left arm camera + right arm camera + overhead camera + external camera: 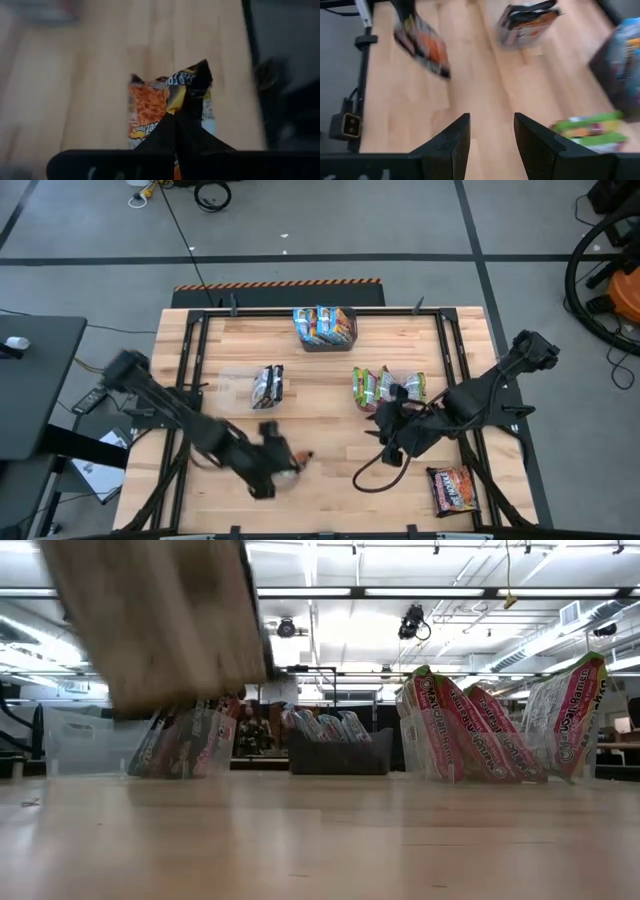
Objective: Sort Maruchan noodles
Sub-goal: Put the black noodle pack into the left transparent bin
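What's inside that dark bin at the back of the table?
The dark bin holds blue-labelled noodle packets standing on edge. Their tops show above the rim; the bin's wall hides their lower parts and the bottom.

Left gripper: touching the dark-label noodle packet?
Touching. In the left wrist view, the left gripper has its fingers shut on the edge of the dark-label packet, clear of the table.

A pale wooden counter (330,395) carried a dark grey bin (326,338) at its far edge. A black cable (366,473) looped near the front.
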### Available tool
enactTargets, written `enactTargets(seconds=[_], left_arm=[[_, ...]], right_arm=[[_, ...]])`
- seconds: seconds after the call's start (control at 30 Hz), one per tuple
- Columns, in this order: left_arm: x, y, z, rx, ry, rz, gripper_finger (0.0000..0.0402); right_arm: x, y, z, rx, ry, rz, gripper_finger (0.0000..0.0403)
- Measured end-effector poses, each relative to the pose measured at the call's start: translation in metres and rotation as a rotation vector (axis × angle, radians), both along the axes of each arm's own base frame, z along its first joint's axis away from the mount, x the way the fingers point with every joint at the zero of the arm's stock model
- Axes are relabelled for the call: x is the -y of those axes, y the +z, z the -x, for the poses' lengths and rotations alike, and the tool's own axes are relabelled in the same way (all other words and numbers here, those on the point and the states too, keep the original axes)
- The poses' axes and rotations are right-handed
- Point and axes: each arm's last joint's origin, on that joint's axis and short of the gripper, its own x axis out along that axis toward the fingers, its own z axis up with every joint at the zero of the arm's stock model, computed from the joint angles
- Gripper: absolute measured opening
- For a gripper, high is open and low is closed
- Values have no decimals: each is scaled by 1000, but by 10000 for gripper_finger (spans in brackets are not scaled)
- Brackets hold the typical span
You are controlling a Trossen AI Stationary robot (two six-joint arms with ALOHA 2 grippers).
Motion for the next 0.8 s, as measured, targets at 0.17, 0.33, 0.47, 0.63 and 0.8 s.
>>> enactTargets(seconds=[0.17, 0.33, 0.47, 0.63, 0.8], left_arm=[[-49, 57, 44, 38, 258, 234, 1], [-102, 85, 96, 38, 583, 361, 1], [-136, 87, 126, -5, 859, 344, 1], [-162, 89, 143, -13, 1030, 335, 1], [-177, 90, 143, 30, 1147, 346, 1]], right_arm=[[12, 24, 1, 14, -44, 47, 158], [22, 32, -2, 30, -64, 129, 158], [31, 32, -7, 20, -76, 148, 158], [40, 31, -11, -13, -44, 147, 158], [44, 30, -13, -42, 13, 158, 158]])
